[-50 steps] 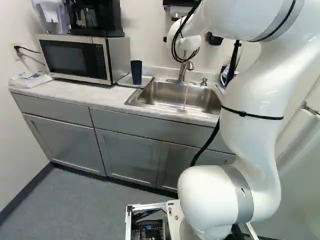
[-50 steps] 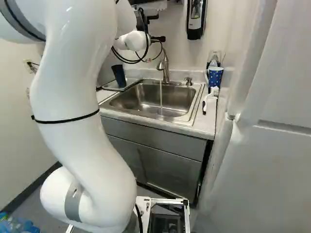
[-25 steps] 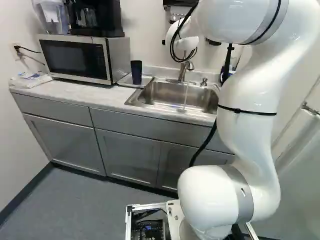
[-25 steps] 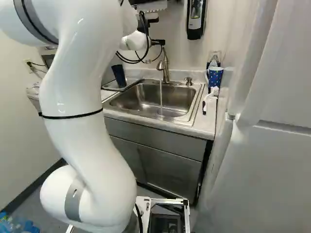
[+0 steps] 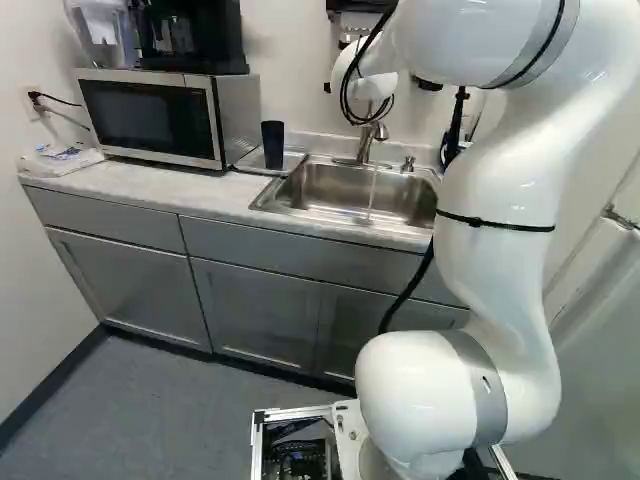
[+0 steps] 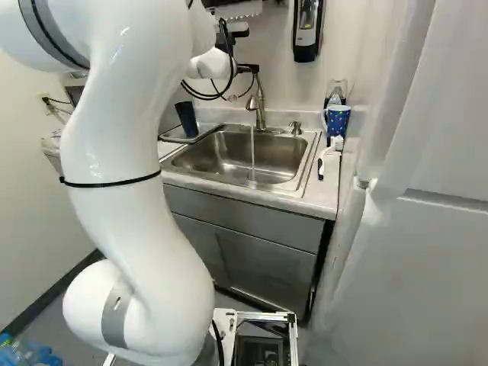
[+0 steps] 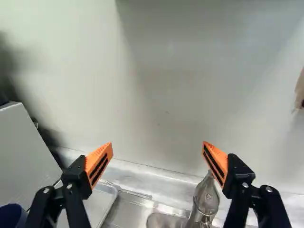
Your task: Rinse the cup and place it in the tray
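Cup point(image 5: 273, 145) on the tray point(image 5: 293, 159), water point(image 6: 252, 152) running: probably time to shut the tap point(image 7: 205, 199).
Gripper point(image 7: 157, 159) wide open, holding nothing; next, likely, press the tap's lever. With twelve up the wall, the cup sits around eight o'clock, outside the left finger.

Orange-padded fingers point(image 7: 99, 166) stand apart before a wall point(image 7: 166, 90); a faucet point(image 7: 206, 199) rises near one. A cup point(image 7: 11, 216) and tray point(image 7: 100, 202) sit near the other.
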Robot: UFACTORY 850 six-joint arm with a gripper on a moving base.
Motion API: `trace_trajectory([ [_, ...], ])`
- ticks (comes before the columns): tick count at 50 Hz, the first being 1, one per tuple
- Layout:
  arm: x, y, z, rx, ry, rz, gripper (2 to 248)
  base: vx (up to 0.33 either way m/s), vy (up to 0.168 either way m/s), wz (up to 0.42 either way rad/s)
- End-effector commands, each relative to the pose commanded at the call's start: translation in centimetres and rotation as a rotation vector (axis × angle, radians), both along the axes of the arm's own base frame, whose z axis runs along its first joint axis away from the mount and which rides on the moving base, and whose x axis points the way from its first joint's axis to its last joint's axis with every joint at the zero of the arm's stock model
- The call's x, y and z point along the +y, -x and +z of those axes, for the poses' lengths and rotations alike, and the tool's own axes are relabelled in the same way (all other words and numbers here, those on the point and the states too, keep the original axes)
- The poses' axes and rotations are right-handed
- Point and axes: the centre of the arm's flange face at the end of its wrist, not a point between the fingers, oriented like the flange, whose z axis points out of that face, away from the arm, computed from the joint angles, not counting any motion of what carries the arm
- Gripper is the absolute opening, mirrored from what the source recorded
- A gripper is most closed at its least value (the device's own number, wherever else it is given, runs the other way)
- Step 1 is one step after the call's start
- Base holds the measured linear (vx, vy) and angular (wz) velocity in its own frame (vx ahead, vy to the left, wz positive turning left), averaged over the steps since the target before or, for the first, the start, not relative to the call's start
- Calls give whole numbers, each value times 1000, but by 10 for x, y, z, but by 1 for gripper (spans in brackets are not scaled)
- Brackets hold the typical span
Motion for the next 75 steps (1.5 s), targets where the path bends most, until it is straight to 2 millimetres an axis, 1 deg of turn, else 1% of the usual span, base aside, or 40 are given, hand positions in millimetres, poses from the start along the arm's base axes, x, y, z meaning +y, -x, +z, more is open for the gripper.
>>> trace_trajectory([
  [17, 0, 16, 1, 9, -1, -1, 247, 0, 0, 0],
  [38, 0, 37, -1, 61, -3, -3, 247, 0, 0, 0],
  [75, 1, 58, -9, 161, -9, -4, 247, 0, 0, 0],
])
